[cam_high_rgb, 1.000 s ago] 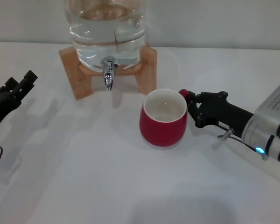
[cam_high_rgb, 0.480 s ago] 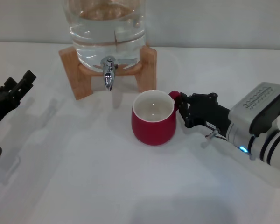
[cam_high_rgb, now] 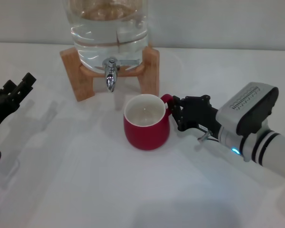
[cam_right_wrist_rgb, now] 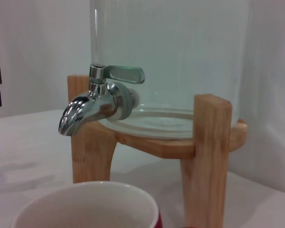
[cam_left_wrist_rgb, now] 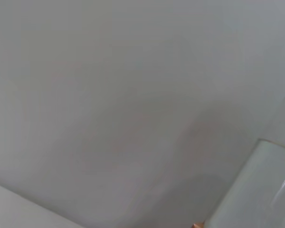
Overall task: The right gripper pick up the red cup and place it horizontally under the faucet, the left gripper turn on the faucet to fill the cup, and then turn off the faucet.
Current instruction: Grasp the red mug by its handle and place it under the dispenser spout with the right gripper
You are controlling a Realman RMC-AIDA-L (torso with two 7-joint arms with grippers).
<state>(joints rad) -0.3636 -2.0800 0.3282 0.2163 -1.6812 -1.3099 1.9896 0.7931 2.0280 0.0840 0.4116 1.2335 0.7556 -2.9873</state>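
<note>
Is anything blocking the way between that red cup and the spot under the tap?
Nothing visible does. The red cup, held at its handle by the right gripper, sits just forward and right of the faucet, with only bare table between them.

Looks like a lab or test bench, not a real kitchen: plain white table point(cam_high_rgb: 109, 190), bare white wall point(cam_high_rgb: 218, 23) behind, no sink or counter fittings. Only props are a glass water jar point(cam_high_rgb: 109, 28) on a wooden stand point(cam_high_rgb: 78, 76) and a red cup point(cam_high_rgb: 146, 128).
</note>
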